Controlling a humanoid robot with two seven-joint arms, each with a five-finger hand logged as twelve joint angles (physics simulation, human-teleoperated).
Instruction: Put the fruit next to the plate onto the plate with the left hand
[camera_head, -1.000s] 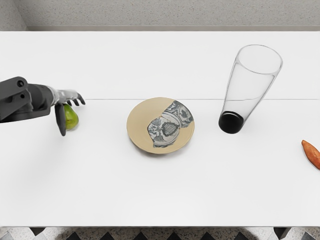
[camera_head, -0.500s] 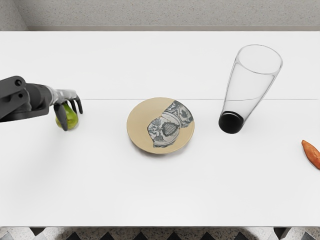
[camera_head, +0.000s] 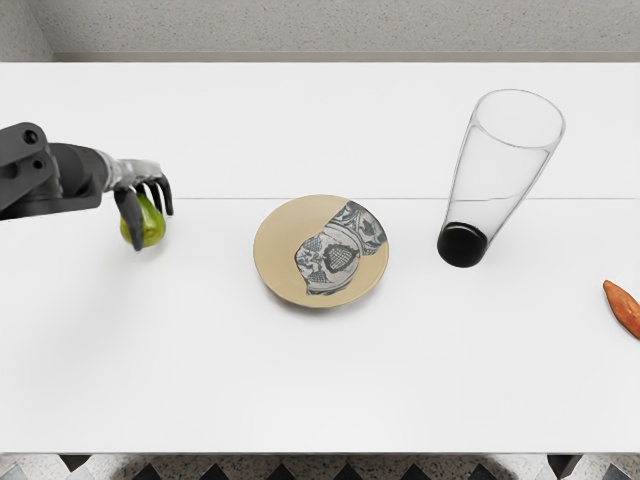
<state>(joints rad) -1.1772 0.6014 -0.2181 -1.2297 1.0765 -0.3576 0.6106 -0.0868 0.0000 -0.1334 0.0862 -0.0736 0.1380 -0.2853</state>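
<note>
Left hand (camera_head: 140, 203) clamped around the green fruit (camera_head: 149, 229), left of the plate (camera_head: 272, 255), well apart. We lift clear of the table (camera_head: 200, 380), carry right, lower onto the plate's middle, and release gently so the fruit cannot roll.

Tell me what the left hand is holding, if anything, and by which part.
The left hand holds the green fruit by its upper part: fingers curl over the top, thumb runs down its left side.

Left robot hand (camera_head: 141, 198) has closed on the green pear (camera_head: 147, 227)
The fruit now sits under its palm, both shifted slightly right.
</note>
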